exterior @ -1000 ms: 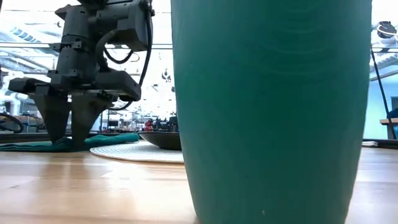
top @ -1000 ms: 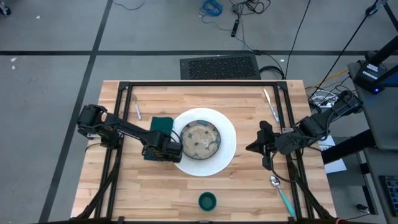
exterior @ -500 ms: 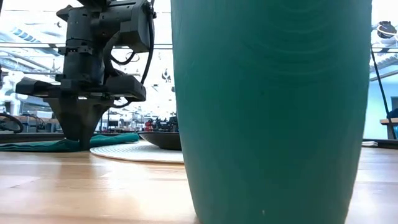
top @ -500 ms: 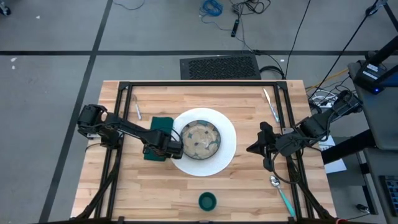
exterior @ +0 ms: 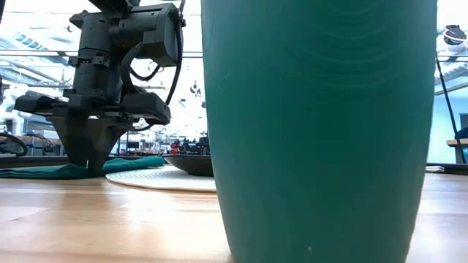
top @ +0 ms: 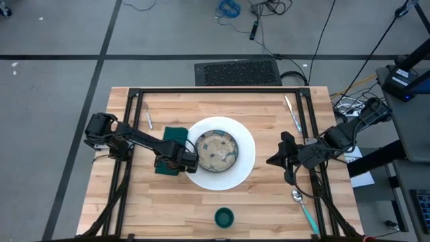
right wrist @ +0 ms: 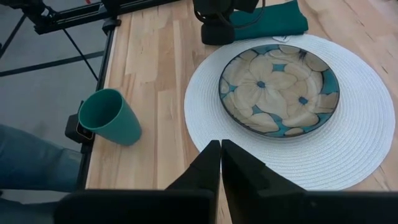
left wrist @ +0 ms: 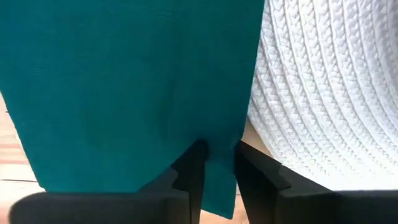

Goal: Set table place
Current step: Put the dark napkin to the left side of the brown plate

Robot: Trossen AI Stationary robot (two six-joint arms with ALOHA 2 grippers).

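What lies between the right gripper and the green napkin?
In the high view, the white round mat with the flower-patterned bowl on it lies between the right gripper and the napkin. The left gripper is closing on the napkin's edge.

The wooden table (top: 175,208) with its black frame is filling the middle of the high view. A round white woven mat (top: 245,156) is lying at its centre, and a dark green napkin (top: 176,132) is touching the mat's left edge. A fork (top: 148,119) is resting at upper left, a knife (top: 292,111) at upper right, a teal-handled spoon (top: 304,208) at lower right, and a green cup (top: 224,217) is standing near the bottom edge.
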